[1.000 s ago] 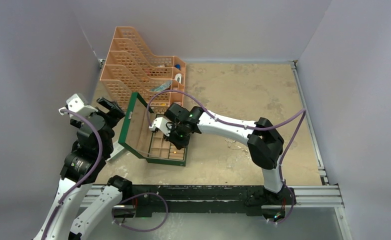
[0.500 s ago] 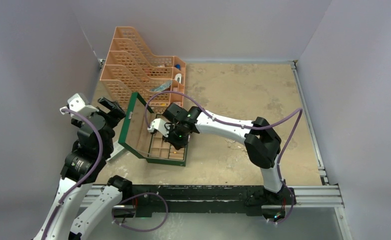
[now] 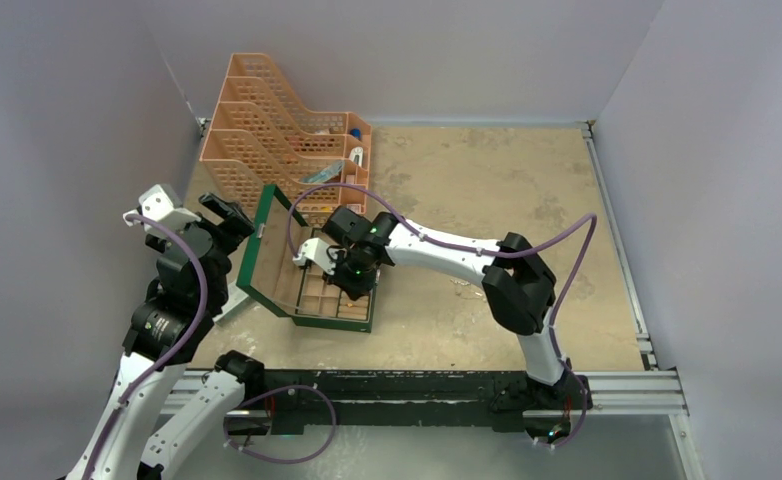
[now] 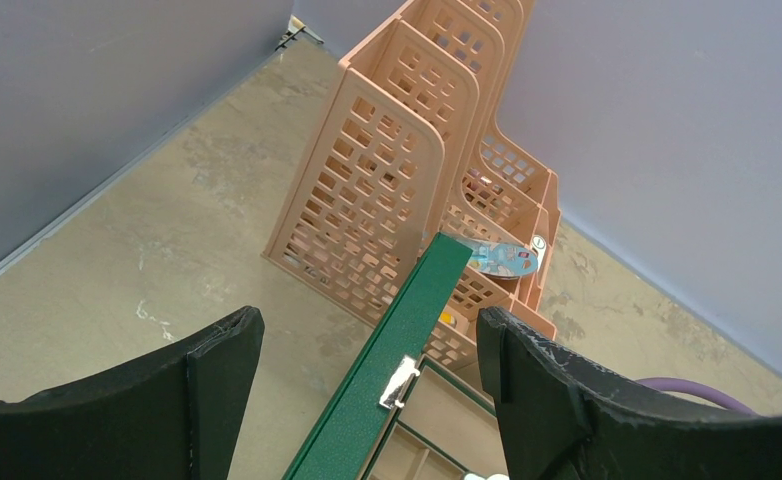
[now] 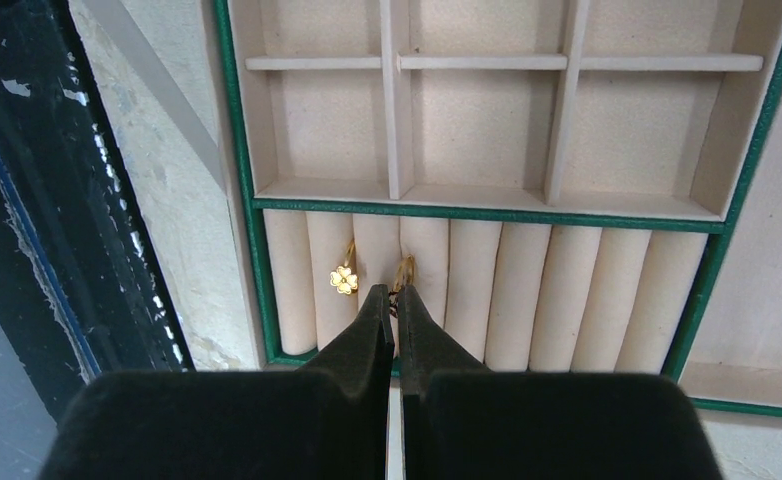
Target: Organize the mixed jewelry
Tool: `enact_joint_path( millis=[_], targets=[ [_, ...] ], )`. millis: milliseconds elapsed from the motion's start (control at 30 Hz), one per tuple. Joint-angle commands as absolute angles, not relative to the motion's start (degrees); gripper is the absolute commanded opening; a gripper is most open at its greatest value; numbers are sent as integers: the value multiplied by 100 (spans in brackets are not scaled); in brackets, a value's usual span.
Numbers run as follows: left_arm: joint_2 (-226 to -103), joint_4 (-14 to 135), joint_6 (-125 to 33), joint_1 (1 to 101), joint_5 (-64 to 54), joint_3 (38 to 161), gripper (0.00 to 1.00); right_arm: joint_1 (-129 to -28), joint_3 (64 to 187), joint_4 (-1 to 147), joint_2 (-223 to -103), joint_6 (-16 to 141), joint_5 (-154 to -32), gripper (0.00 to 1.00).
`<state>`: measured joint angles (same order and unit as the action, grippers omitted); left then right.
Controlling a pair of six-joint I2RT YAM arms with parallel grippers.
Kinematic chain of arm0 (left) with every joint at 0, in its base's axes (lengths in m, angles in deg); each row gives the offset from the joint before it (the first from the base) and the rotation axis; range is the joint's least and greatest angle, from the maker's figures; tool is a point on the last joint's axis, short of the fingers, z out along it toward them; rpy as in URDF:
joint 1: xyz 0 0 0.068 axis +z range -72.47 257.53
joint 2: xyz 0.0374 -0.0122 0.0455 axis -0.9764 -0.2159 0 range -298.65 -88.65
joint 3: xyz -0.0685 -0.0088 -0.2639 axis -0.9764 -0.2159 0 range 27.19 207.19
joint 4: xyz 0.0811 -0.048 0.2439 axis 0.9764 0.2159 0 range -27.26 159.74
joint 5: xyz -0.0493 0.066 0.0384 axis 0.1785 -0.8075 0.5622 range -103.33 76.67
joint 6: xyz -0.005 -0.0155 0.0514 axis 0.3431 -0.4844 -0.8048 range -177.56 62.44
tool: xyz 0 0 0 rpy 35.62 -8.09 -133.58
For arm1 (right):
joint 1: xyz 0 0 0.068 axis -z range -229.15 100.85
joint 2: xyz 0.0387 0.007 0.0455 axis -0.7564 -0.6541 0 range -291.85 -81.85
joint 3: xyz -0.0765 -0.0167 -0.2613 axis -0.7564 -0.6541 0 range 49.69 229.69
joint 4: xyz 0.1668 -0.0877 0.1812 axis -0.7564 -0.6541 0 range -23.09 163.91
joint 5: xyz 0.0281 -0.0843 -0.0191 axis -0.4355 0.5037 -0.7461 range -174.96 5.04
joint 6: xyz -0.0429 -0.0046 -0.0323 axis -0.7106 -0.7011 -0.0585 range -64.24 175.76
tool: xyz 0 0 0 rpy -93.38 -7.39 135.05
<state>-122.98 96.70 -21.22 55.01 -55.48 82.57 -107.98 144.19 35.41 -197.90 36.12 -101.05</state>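
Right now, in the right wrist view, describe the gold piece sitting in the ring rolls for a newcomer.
In the green box, look at the row of cream padded rolls below the divided compartments. The clover piece sits in a groove to the picture's left of the right hand. Unlike the plain gold ring at the hand's tips, it shows a four-petal face.

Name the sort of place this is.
Likely a robotics lab test cell: plain walls enclose the tabletop, a left arm and right arm are bolted to its near rail, with a green jewelry box and peach file rack.
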Motion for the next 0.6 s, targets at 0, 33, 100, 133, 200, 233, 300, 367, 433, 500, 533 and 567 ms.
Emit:
enact_joint_path(
  millis=[0, 33, 100, 133, 200, 233, 300, 367, 433, 500, 533, 567],
  targets=[
    [-12328, 9439, -2220, 5521, -5504, 8224, 78, -10821, 14585, 3437, -19919, 3479, -10110, 0],
    [-12333, 9438, -2225, 5521, -5506, 8226, 78, -10821, 14580, 3441, -19925, 3487, -10100, 0],
    [-12328, 9431, -2229, 5521, -5504, 8227, 78, -10819, 14566, 3437, -19942, 3505, -10068, 0],
    [-12328, 9430, -2238, 5521, -5503, 8215, 78, -10817, 14565, 3440, -19957, 3510, -10047, 0],
    [-12329, 9430, -2233, 5521, -5499, 8213, 78, -10809, 14568, 3436, -19999, 3528, -10015, 0],
    [-12328, 9430, -2246, 5521, -5505, 8214, 78, -10814, 14575, 3442, -20030, 3550, -10008, 0],
    [-12329, 9430, -2256, 5521, -5505, 8204, 78, -10811, 14577, 3407, -20067, 3563, -10014, 0],
    [-12322, 9430, -2253, 5521, -5502, 8196, 78, -10809, 14567, 3394, -20098, 3558, -10012, 0],
    [-12324, 9423, -2253, 5521, -5491, 8195, 78, -10812, 14548, 3397, -20105, 3542, -9997, 0],
    [-12323, 9421, -2259, 5521, -5487, 8194, 78, -10807, 14527, 3409, -20111, 3542, -9953, 0],
    [-12325, 9421, -2261, 5521, -5483, 8195, 78, -10808, 14521, 3405, -20105, 3538, -9947, 0],
    [-12329, 9421, -2266, 5521, -5489, 8191, 78, -10810, 14520, 3402, -20109, 3534, -9939, 0]
  ],
)
